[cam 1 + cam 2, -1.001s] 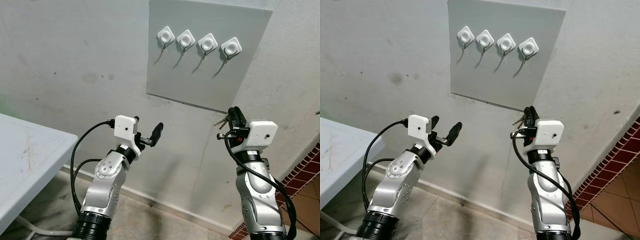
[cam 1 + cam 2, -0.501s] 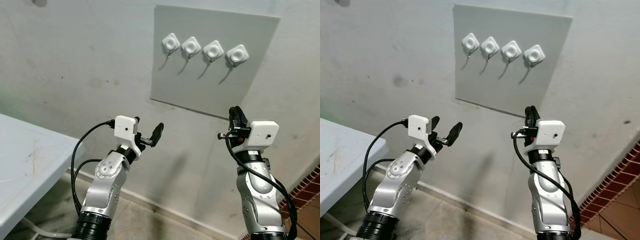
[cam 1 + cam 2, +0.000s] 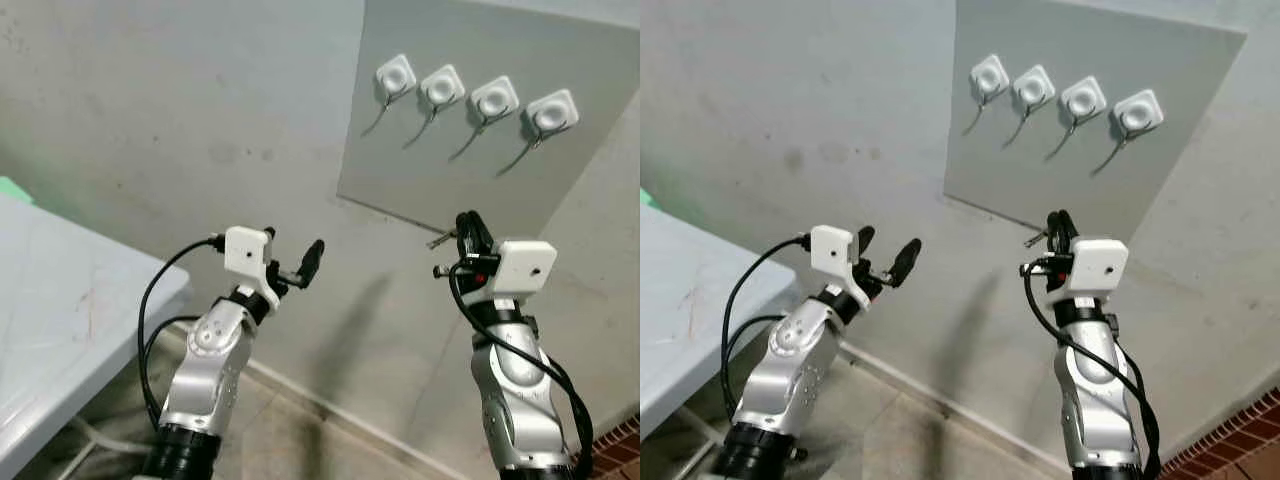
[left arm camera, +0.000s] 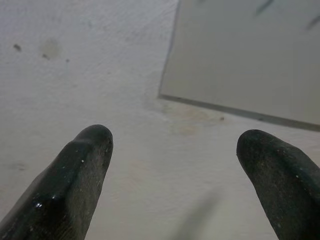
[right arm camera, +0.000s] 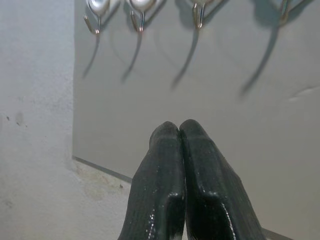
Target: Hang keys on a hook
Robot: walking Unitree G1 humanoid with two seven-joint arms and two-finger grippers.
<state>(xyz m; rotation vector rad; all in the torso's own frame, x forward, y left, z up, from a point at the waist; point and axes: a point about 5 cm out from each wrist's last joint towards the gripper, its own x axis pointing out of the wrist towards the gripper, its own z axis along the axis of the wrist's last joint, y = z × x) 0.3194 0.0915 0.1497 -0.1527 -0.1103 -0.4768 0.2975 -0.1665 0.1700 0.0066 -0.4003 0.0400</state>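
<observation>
I am facing a pale grey plaster wall (image 3: 180,120) with faint stains, and a flat grey panel (image 3: 470,170) is fixed to it above and ahead of my arms. A white surface (image 3: 60,320) sits low at my left.

My right hand (image 3: 466,228) is raised in front of the wall, just below the panel's lower edge. Its two black fingers (image 5: 172,175) are pressed tight together, pointing up toward the panel. Something thin and metallic sticks out to the left from between the fingers: the keys (image 3: 441,240), seen only as a small silvery-dark sliver against the wall. They are too small for me to make out their number or shape. In the right wrist view the closed fingers hide them completely.

Above that hand, four hooks (image 3: 478,103) sit in a slightly sloping row near the top of the panel. Each has a white, rounded square base with a round dimple, and a thin metal hook hanging beneath it. Each casts a long slanted shadow on the panel. The keys are well below the row and touch none of the hooks.

My left hand (image 3: 290,262) is held out lower and to the left, in front of bare wall. Its fingers (image 4: 80,175) are spread wide apart and hold nothing. A black cable (image 3: 160,300) loops from its white wrist housing down along the silver arm.
</observation>
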